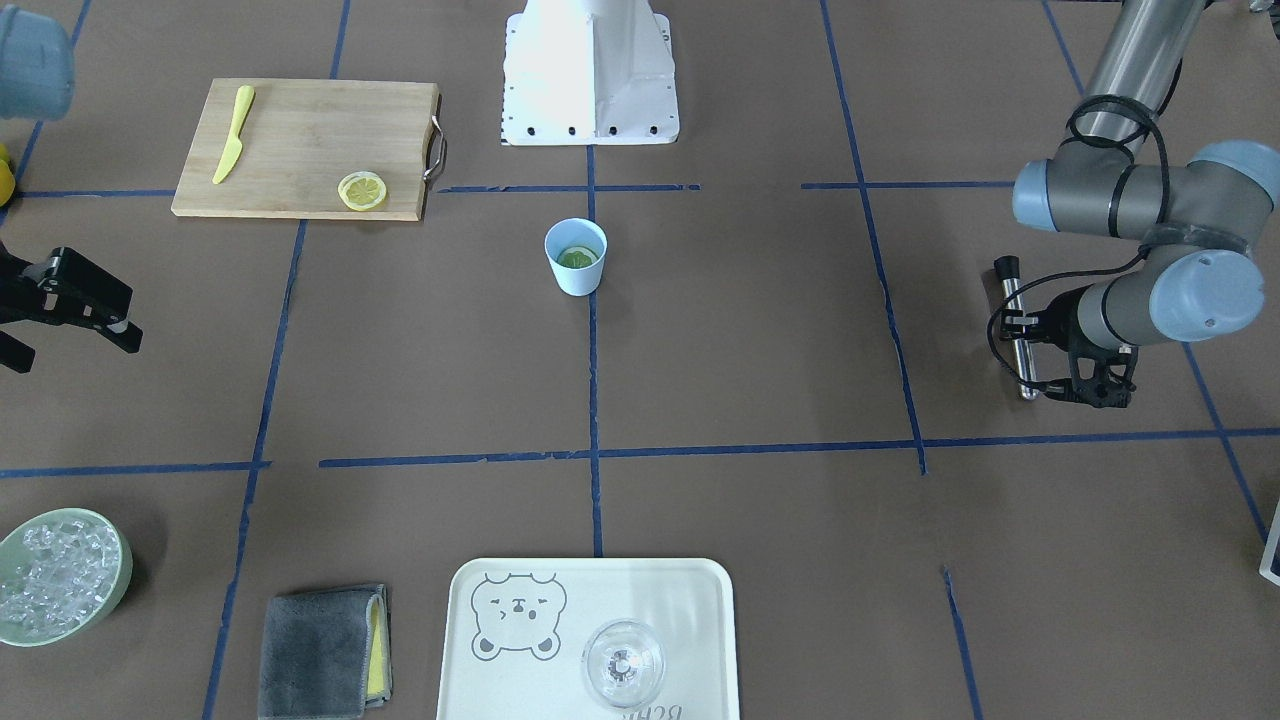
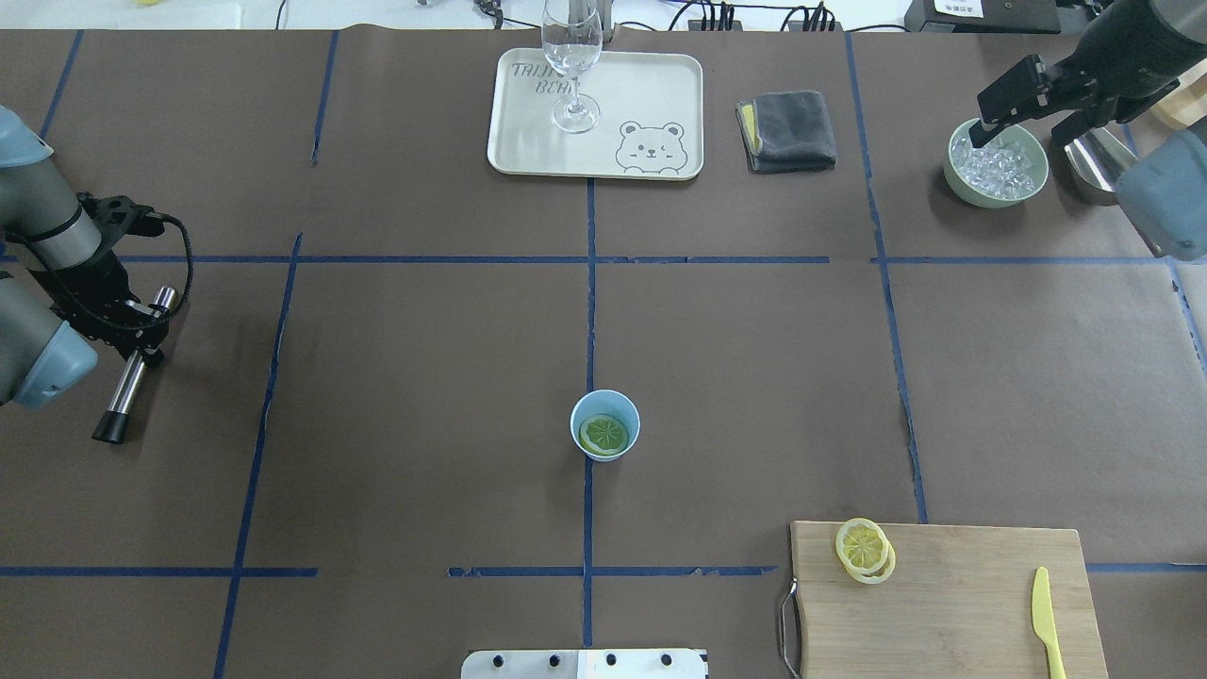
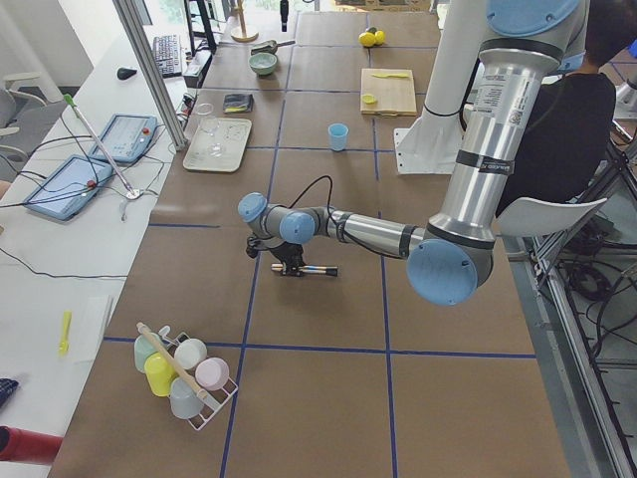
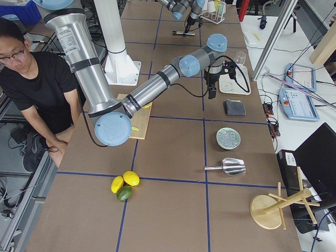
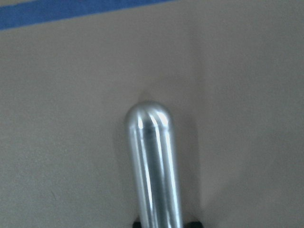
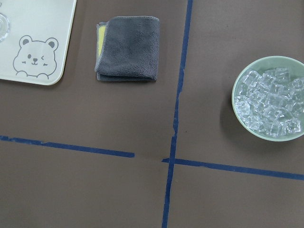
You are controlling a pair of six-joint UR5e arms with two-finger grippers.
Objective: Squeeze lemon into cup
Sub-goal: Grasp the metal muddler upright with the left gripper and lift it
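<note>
The light-blue cup (image 2: pixel 577 423) stands upright near the table's middle, also in the front-facing view (image 1: pixel 575 281). The lemon slice (image 2: pixel 604 434) lies flat inside it, greenish in shade (image 1: pixel 578 258). My left gripper (image 2: pixel 127 328) is far left of the cup, low over the table, closing on a metal rod with a black tip (image 2: pixel 132 377); the rod's rounded end fills the left wrist view (image 5: pixel 152 161). My right gripper (image 2: pixel 1030 106) is open and empty, raised above the bowl of ice at the far right; it also shows in the front-facing view (image 1: pixel 65 330).
A wooden cutting board (image 2: pixel 962 604) at the near right holds a paler lemon slice (image 2: pixel 863 549) and a yellow knife (image 2: pixel 1042 608). At the far side are a tray (image 2: pixel 660 94) with a clear glass (image 2: pixel 571 57), a grey cloth (image 2: pixel 787 130) and the green ice bowl (image 2: pixel 998 162).
</note>
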